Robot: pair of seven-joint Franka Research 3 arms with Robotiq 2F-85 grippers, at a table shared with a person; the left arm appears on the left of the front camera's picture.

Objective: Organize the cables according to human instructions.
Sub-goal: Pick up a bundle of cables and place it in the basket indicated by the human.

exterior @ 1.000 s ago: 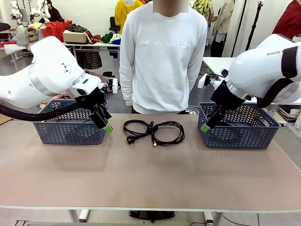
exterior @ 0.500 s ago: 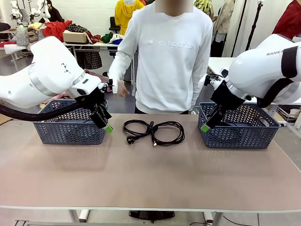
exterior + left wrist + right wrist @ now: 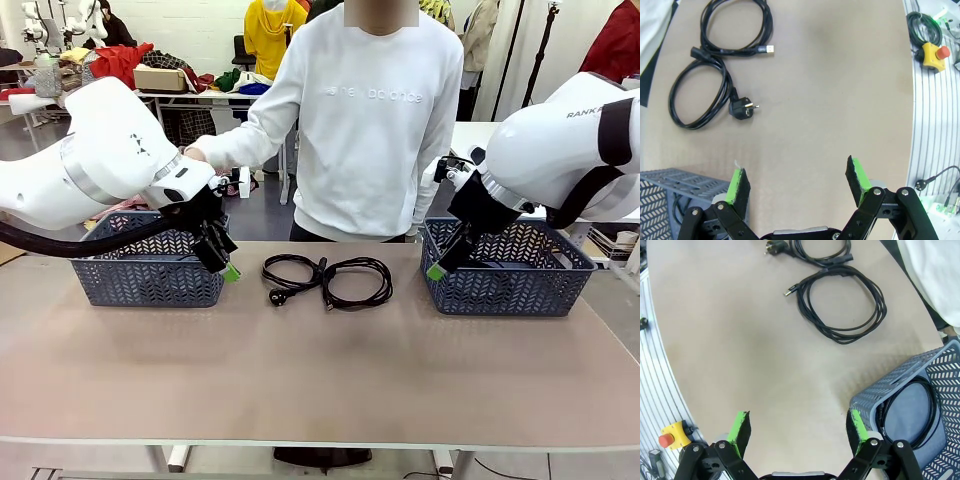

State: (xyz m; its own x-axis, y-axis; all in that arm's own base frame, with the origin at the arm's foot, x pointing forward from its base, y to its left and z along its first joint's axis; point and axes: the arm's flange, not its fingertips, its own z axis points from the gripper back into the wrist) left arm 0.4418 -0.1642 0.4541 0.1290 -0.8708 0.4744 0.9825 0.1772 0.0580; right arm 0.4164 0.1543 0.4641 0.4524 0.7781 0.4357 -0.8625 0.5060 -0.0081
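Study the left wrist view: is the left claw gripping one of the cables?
No, the left claw hangs open over bare table, and the coiled cables lie well apart from it.

The left gripper [image 3: 225, 265] hung beside the left basket [image 3: 150, 282], the right gripper [image 3: 440, 265] beside the right basket [image 3: 510, 292]; two coiled cables [image 3: 323, 272] lay between them

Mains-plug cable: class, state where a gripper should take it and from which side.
Probably best: grip the mains-plug cable by its bundled strands, on the arc away from the USB cable, from straight above. It lies flat and that arc is clear.
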